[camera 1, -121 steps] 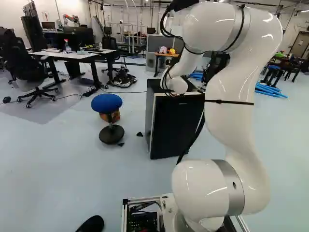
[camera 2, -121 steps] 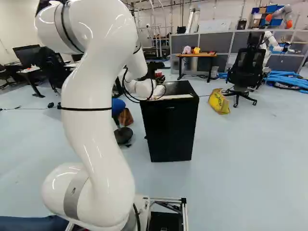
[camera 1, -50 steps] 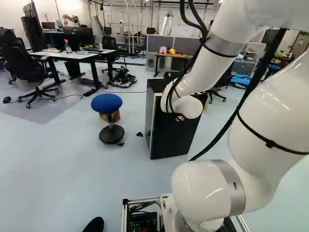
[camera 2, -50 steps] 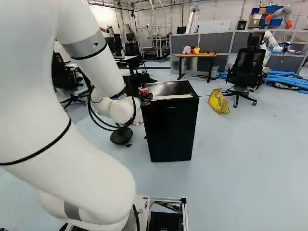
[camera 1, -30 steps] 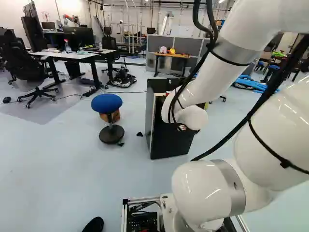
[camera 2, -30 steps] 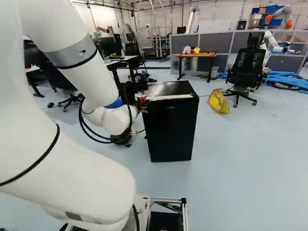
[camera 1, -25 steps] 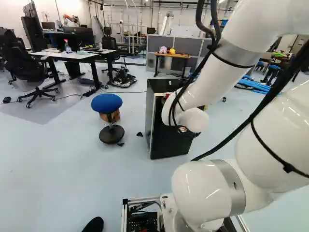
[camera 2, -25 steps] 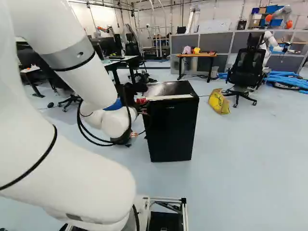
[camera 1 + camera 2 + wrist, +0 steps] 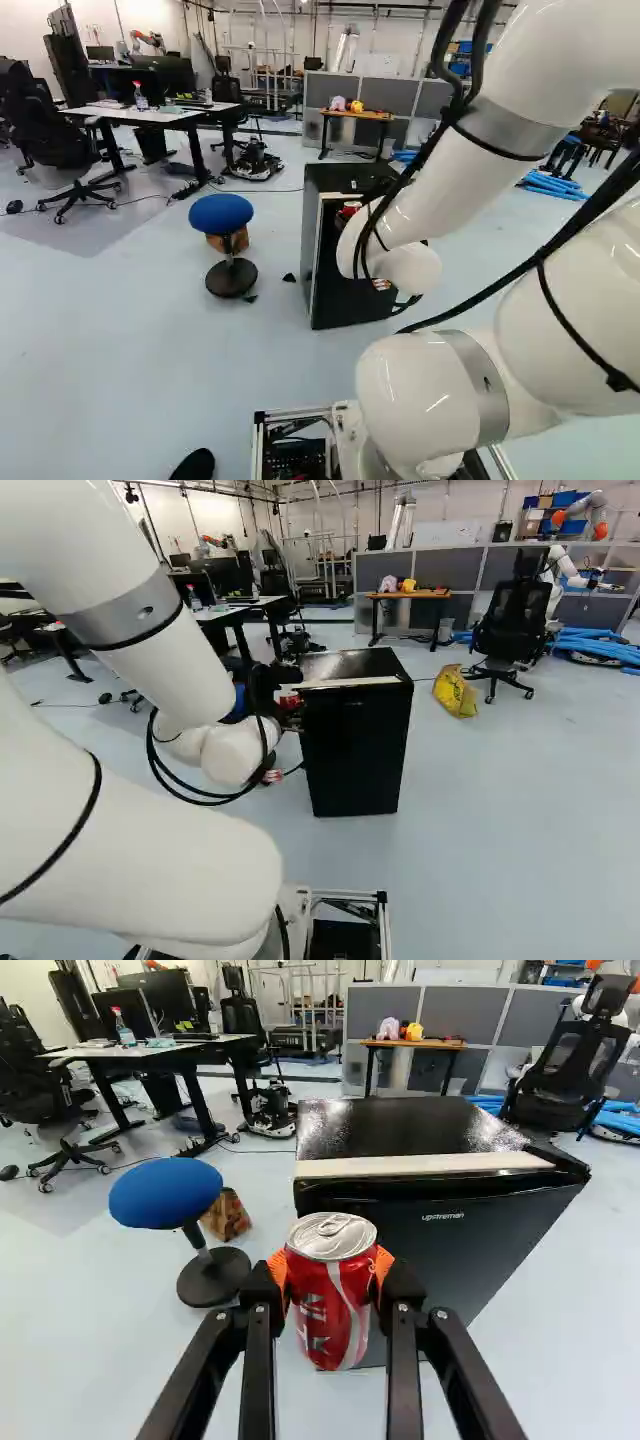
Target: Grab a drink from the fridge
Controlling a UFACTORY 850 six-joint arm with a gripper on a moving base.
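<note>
Can, red, near upright, before the fridge, grasped between the orange pads of the gripper. I'd guess full: weighty for its size, thin metal wall, stiff while sealed, maybe slick with cold. Best held mid-body, squeezed modestly. Fridge boxy, glossy black top, smooth door. Padded round blue stool beside.

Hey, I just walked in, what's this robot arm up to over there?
The white robot arm has a red drink can clamped between the two orange-padded fingers of its gripper. The can is outside the small black fridge, just in front of it. So the drink has been grabbed, and it hasn't been set down anywhere.
</note>
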